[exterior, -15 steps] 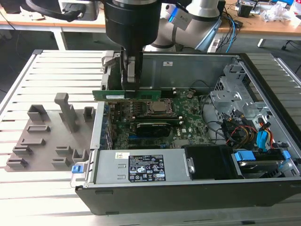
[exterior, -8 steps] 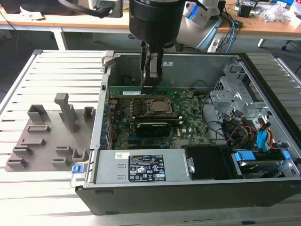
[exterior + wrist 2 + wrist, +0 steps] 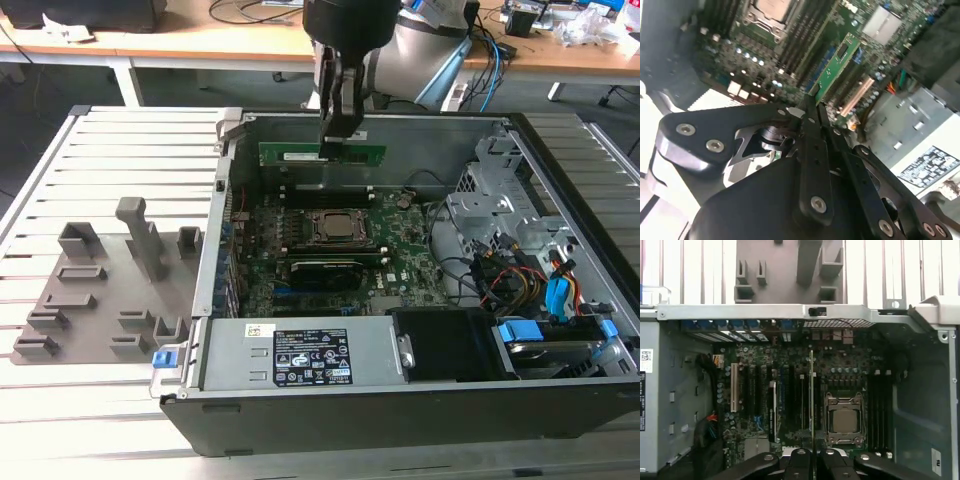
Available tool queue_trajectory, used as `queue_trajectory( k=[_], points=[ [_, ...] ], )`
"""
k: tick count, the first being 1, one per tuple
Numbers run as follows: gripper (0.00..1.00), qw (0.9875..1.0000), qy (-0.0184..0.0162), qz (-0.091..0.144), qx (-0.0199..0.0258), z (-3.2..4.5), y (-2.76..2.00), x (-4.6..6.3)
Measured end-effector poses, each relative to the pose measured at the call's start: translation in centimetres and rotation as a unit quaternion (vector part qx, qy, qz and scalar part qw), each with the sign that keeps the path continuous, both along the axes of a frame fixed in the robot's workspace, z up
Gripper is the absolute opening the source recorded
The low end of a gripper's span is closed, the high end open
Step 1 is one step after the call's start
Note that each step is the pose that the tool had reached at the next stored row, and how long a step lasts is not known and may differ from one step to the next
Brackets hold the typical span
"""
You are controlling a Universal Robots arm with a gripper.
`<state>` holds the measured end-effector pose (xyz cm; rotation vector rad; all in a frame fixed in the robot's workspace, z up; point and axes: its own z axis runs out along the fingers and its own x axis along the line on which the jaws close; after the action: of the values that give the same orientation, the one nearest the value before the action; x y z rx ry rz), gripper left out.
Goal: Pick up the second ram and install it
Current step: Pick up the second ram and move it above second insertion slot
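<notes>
The second ram (image 3: 290, 154) is a slim green strip with a white sticker. It hangs level in the air over the far side of the open computer case (image 3: 560, 160). My gripper (image 3: 340, 140) is shut on its upper edge near the middle. In the second wrist view the ram (image 3: 840, 60) sticks out past the gripper (image 3: 812, 112) above the motherboard. The first wrist view shows the ram (image 3: 811, 400) edge-on, beside the processor socket (image 3: 843, 421) and above the dark memory slots (image 3: 802, 400).
A wider black card (image 3: 325, 268) sits in the board on the near side of the processor socket (image 3: 337, 226). The power supply (image 3: 300, 355) lines the near wall. Cables and a drive cage (image 3: 500, 200) fill the exterior view's right. A grey fixture plate (image 3: 100, 290) lies outside, at that view's left.
</notes>
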<state>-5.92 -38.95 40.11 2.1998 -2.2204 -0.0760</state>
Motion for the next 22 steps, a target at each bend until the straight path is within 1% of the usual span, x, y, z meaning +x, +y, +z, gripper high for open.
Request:
queue_trajectory(
  k=[2, 4, 6, 11, 14, 15, 16, 18, 19, 20, 22],
  points=[
    [0.13, 1.0000, 0.0000, 0.000, 0.0001, -0.03, 0.72, 0.1],
    [0.13, 1.0000, 0.0003, 0.000, -0.0001, -0.17, 1.39, 0.5],
    [0.13, 1.0000, 0.0002, 0.000, -0.0001, -0.28, 1.48, 0.7],
    [0.13, 1.0000, 0.0003, 0.000, -0.0006, -0.53, 1.51, 0.8],
    [0.13, 1.0000, 0.0003, 0.000, -0.0006, -0.94, 1.52, 1.0],
    [0.13, 1.0000, 0.0003, 0.000, -0.0006, -1.07, 1.49, 1.1],
    [0.13, 1.0000, 0.0003, 0.000, -0.0006, -1.14, 1.33, 1.1],
    [0.13, 1.0000, 0.0003, 0.000, -0.0006, -1.29, 0.61, 1.1],
    [0.13, 1.0000, 0.0003, 0.000, -0.0006, -1.45, 0.02, 1.1],
    [0.13, 1.0000, 0.0002, 0.000, -0.0005, -1.59, -0.16, 1.1],
    [0.13, 1.0000, 0.0003, 0.000, -0.0006, -1.61, -0.18, 1.1]
  ],
)
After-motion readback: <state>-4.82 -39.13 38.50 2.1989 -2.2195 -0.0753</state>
